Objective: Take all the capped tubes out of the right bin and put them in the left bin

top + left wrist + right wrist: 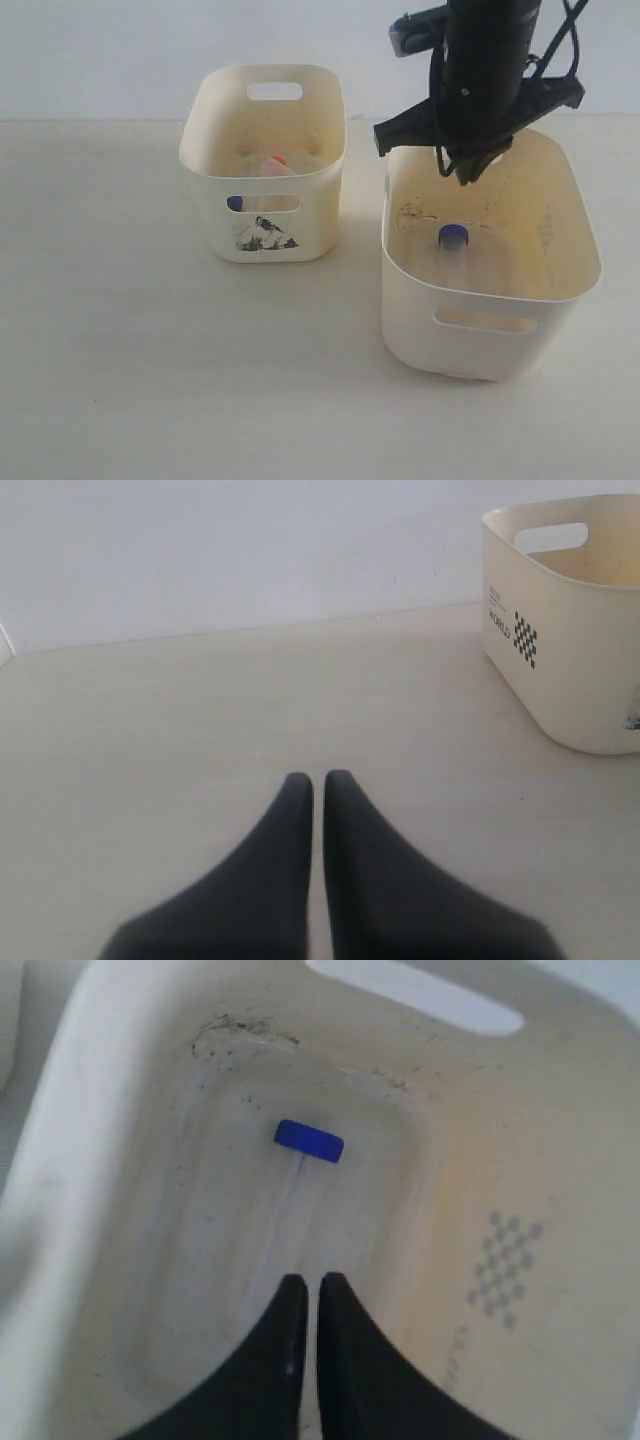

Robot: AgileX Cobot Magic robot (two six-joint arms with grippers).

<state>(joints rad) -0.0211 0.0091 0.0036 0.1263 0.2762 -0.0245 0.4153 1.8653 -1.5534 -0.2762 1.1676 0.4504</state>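
Note:
One clear tube with a dark-blue cap (453, 236) (309, 1141) lies on the floor of the wide right bin (575, 225) (60, 1140). My right gripper (467, 172) (313, 1282) hangs over that bin's back part, shut and empty, a short way above the tube. The narrower left bin (200, 130) (560, 680), with its picture sticker (264, 235), holds an orange-red capped tube (276, 162); a blue cap (234, 203) shows through its front slot. My left gripper (318, 778) is shut, empty, well above bare table, and does not show in the exterior view.
The pale table (120, 350) stretches around both bins, which stand a hand's width apart. Dark specks (235, 1028) lie along the right bin's floor edge. A light wall (250, 550) rises behind the table.

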